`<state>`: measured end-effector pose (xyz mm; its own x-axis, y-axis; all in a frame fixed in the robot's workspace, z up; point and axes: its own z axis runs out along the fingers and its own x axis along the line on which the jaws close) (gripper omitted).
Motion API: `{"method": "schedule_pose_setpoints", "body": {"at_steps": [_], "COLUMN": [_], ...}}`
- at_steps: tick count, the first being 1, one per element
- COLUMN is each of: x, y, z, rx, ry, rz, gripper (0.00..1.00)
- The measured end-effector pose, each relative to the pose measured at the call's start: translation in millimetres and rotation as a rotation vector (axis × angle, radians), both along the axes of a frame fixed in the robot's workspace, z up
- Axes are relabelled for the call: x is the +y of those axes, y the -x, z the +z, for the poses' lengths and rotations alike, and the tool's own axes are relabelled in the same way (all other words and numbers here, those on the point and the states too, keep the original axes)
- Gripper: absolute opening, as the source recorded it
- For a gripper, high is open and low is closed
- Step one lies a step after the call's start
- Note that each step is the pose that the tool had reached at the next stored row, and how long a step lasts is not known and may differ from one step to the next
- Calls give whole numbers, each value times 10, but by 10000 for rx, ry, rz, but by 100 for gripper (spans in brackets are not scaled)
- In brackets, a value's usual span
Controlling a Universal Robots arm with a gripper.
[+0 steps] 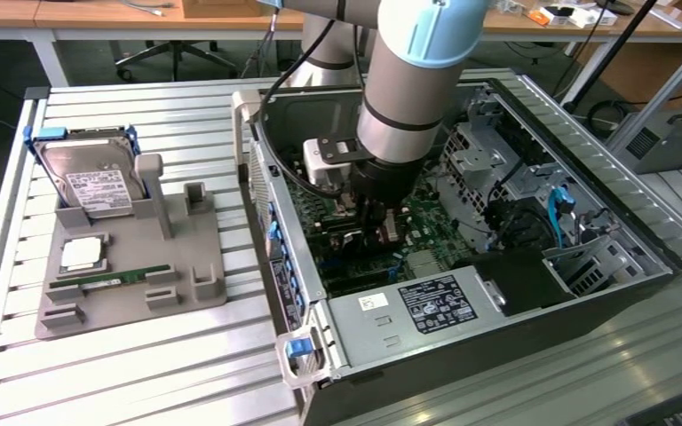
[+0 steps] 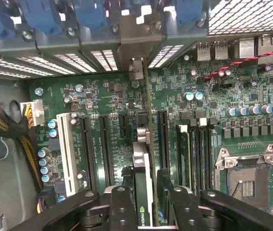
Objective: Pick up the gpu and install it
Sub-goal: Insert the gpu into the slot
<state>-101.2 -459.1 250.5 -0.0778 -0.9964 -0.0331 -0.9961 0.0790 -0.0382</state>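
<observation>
The gpu (image 2: 145, 173) stands on edge inside the open computer case (image 1: 625, 275), seen edge-on in the wrist view as a thin card running up the motherboard (image 2: 103, 96) toward the rear slot openings, its metal bracket end (image 2: 136, 67) meeting the back wall of the case. It appears to sit along one of the long black expansion slots, though whether it is fully pressed home cannot be told. The gripper (image 2: 145, 197) straddles the card's top edge, a black finger (image 2: 123, 207) on either side; the fingers lie close against the card's faces, but whether they are clamped on it or slightly off it cannot be told. In the exterior view the arm (image 1: 407, 80) reaches straight down into the case, with the gripper (image 1: 379, 232) low among the boards. On the desk (image 1: 139, 373) outside, a grey holder (image 1: 128, 266) carries a hard drive (image 1: 95, 182) and a small memory stick (image 1: 102, 284). As a thing to handle, the card looks light and stiff but fragile: a thin circuit board with exposed parts and a delicate connector edge. It should tolerate a firm pinch across its flat faces near the middle of the top edge, as here, which keeps it upright and lets force go straight down. Twisting or pushing off-centre could bend it or jam it in the slot.
</observation>
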Motion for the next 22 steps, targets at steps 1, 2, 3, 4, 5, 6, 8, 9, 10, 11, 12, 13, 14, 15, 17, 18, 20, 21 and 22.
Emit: {"method": "schedule_pose_setpoints", "body": {"at_steps": [1,2,3,4,5,6,8,9,10,11,12,13,14,15,17,18,20,21,22], "x": [0,0,-1,0,0,0,0,0,0,1,1,1,1,2,3,4,8,10,11], "y": [-1,-1,0,-1,-1,0,-1,0,-1,-1,-1,-1,-1,-1,-1,-1,-1,-1,-1], "z": [-1,1,10,20,34,64,114,168,204,246,300,352,403,445,526,571,672,704,731], "rx": [-1,0,2,0,0,0,-1,0,-1,0,-1,-2,-1,-3,-3,-4,-10,-11,-12], "ry": [-2,-1,3,0,1,0,0,1,-1,-1,0,-2,0,-2,0,0,3,7,10], "rz": [1,1,1,1,2,1,1,1,1,2,2,2,2,2,1,2,1,1,1], "gripper": [33,33,33,33,33,33,33,33,33,33,33,33,33,33,33,33,33,33,33]}}
